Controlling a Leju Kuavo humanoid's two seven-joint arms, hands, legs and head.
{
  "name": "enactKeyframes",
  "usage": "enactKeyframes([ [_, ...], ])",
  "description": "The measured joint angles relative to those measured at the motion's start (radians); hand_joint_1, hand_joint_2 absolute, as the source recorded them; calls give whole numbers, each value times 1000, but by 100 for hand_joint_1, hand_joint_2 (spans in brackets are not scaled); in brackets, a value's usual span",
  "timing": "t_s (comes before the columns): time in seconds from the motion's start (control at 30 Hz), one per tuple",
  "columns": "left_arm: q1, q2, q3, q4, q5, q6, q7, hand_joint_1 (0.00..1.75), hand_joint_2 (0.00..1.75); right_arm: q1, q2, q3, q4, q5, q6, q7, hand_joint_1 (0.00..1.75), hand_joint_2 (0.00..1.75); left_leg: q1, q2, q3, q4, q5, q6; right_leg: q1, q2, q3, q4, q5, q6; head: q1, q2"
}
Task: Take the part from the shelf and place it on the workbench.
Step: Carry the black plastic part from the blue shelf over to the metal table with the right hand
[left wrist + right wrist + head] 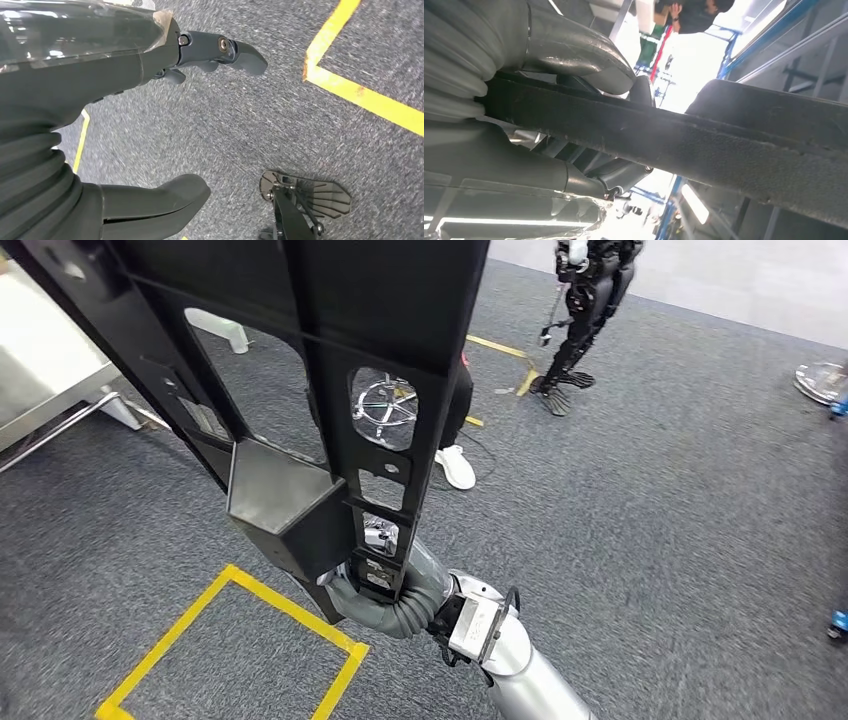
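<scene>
The part (300, 350) is a long black frame panel with several cut-out openings and a box-like pocket. It hangs tilted in front of me over the grey carpet in the head view. My right hand (372, 575) grips its lower end from behind, with my silver arm coming up from the lower right. In the right wrist view the thick thumb (579, 55) and fingers of my right hand (549, 165) clamp the part's black edge (704, 145). My left hand (90, 95) hangs over the carpet, its fingers (225, 50) and thumb (165, 195) apart, holding nothing.
Yellow tape (240, 585) marks a square on the grey carpet below the part. A metal bench (50, 390) stands at the far left. Another humanoid robot (585, 310) stands at the back, and a person's white shoe (457, 466) is beside the part.
</scene>
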Motion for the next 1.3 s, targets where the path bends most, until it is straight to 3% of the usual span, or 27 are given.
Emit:
enactKeyframes([
  [0.07,2,0,0,0,-2,1,0,0,175,1,0,-2,0,1,-1,0,175,175,0,-18,-7,5,-2,-12,2,15,19,-38,14,-14,-1,0],
  [0.1,5,1,0,0,-3,3,0,0,175,0,1,-2,0,1,-1,0,175,175,1,-25,-11,5,-1,-16,3,8,21,-40,17,-22,-1,0],
  [0.13,7,0,0,0,-4,5,0,0,175,0,4,-4,0,1,-2,0,175,175,1,-16,-13,8,-3,-21,2,-1,22,-41,18,-27,-1,0],
  [0.2,7,-1,0,0,-6,9,0,0,175,0,9,-6,0,2,-2,-1,175,175,0,35,-33,50,-28,-29,-2,-20,26,-43,19,-40,-4,0],
  [0.27,2,-2,0,0,-8,11,-1,0,175,1,10,-9,0,3,-2,-2,175,175,0,91,-92,167,-84,-37,0,-43,28,-44,15,-53,-7,0],
  [0.33,1,-3,0,0,-8,12,-1,0,175,3,9,-10,2,5,-1,-3,175,175,3,106,-153,278,-122,-41,4,-69,28,-44,12,-59,-7,0],
  [0.37,2,-3,0,0,-8,12,0,0,175,4,9,-11,2,5,-1,-3,175,175,3,107,-161,289,-115,-40,6,-81,29,-44,11,-60,-7,0],
  [0.43,4,-3,0,0,-8,12,0,0,175,4,9,-11,3,5,-1,-5,175,175,1,122,-115,197,-58,-33,8,-102,32,-44,9,-61,-7,0],
  [0.5,0,-1,0,0,-8,12,0,0,175,2,11,-12,3,6,-1,-6,175,175,-9,172,-45,65,-11,-20,14,-121,36,-44,4,-56,-7,0],
  [0.57,-4,-1,0,0,-8,12,0,0,175,2,12,-13,3,9,-1,-7,175,175,-20,194,-21,14,-5,-10,20,-140,39,-44,-1,-47,-6,0],
  [0.63,-4,0,0,0,-8,12,0,0,175,0,15,-14,2,12,-1,-8,175,175,-20,167,-20,8,-2,-1,21,-156,43,-46,-6,-38,-6,0],
  [0.7,-2,-1,0,0,-8,11,-1,0,175,-1,18,-16,2,13,-1,-9,175,175,-13,144,-11,-4,7,9,19,-122,35,-18,-24,-32,-5,0],
  [0.77,-5,-2,0,0,-8,11,-4,0,175,1,14,-20,2,15,-1,-11,175,175,-7,118,-7,-9,12,16,16,-66,-13,87,-70,-34,-3,0],
  [0.83,-7,-2,0,0,-9,11,-6,0,175,6,9,-24,4,16,-2,-12,175,175,-7,88,-9,-8,13,18,14,-47,-79,211,-111,-34,-2,0],
  [0.87,-6,-3,0,0,-9,11,-7,0,175,8,7,-26,5,17,-2,-12,175,175,-6,73,-9,-7,13,17,12,-45,-94,233,-112,-28,-2,0],
  [0.9,-5,-4,0,0,-9,10,-7,0,175,8,7,-26,6,17,-2,-12,175,175,-5,58,-9,-7,13,17,10,-43,-91,215,-95,-20,-2,0],
  [0.97,-4,-4,1,0,-10,10,-7,0,175,8,6,-27,6,17,-2,-12,175,175,-2,29,-8,-2,10,11,3,-21,-37,84,-33,0,-1,0],
  [1.0,-4,-4,1,0,-10,10,-8,0,175,8,6,-27,6,17,-2,-12,175,175,-3,16,-9,3,7,5,0,-7,-8,21,-7,3,-1,0],
  [1.03,-3,-4,1,0,-10,10,-8,0,175,8,6,-27,7,17,-2,-12,175,175,-3,6,-12,6,4,0,-2,3,12,-22,9,1,-2,0],
  [1.1,1,-4,1,0,-10,10,-9,0,175,7,7,-27,8,17,-2,-12,175,175,-3,-7,-17,8,3,-12,3,2,22,-39,16,-15,-2,0],
  [1.13,3,-3,1,0,-10,10,-9,0,175,5,9,-28,8,17,-2,-12,175,175,-1,-9,-19,7,4,-16,2,-5,23,-40,18,-23,-2,0],
  [1.2,5,-4,1,0,-11,10,-9,0,175,3,14,-29,7,17,-2,-13,175,175,-1,26,-31,31,-11,-26,-2,-20,26,-42,19,-36,-4,0],
  [1.27,2,-4,1,0,-12,10,-8,0,175,3,17,-29,7,17,-3,-13,175,175,-1,82,-76,124,-60,-35,-2,-40,29,-44,16,-47,-7,0],
  [1.3,0,-4,1,0,-13,10,-8,0,175,4,17,-29,7,17,-3,-13,175,175,1,98,-110,191,-89,-38,0,-52,30,-44,14,-51,-7,0],
])
